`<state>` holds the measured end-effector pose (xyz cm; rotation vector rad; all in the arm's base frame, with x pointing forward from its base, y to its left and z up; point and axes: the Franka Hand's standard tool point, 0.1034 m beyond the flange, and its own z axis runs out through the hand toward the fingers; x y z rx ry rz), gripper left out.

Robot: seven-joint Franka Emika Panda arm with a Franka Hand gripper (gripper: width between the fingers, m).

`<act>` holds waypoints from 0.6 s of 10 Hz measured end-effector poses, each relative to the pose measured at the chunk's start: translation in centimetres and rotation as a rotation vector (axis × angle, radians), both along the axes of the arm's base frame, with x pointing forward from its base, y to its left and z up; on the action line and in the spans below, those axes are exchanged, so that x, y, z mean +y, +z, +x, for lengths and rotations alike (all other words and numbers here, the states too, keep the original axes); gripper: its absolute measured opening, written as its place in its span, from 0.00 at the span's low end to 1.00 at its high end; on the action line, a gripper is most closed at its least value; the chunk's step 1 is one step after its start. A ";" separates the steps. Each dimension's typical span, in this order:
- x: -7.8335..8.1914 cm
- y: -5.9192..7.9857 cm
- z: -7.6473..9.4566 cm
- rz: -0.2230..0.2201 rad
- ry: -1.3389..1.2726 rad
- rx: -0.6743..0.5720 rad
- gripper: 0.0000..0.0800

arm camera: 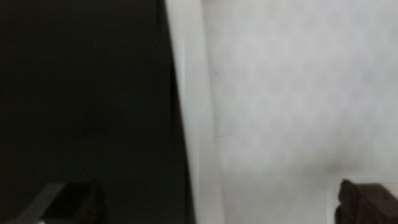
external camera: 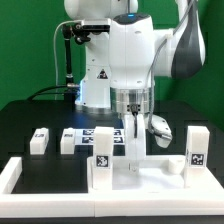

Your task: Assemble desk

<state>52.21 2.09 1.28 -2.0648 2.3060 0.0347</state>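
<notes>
The exterior view is bright and evenly lit from overhead. The white arm [external camera: 130, 55] and the desk top [external camera: 150, 172] toward 6 o'clock nearly wash out, so their edges blend into each other. The black table [external camera: 30, 115] swallows the light and shows only faint, soft shadows. A small blue glow [external camera: 77, 92] sits toward 9 o'clock of centre. Detail is coarse and the tags look blocky. The wrist view is out of focus: a pale surface [arm camera: 285, 100] with a faint texture lies beside flat darkness, and the two fingertips [arm camera: 368, 200] are dim smudges.
</notes>
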 end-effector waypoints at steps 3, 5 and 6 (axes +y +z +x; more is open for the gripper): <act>0.0 0.0 0.0 0.000 0.000 0.001 0.52; 0.0 -0.1 -0.1 0.000 0.000 0.002 0.28; 0.0 -0.1 -0.1 -0.001 0.010 0.002 0.08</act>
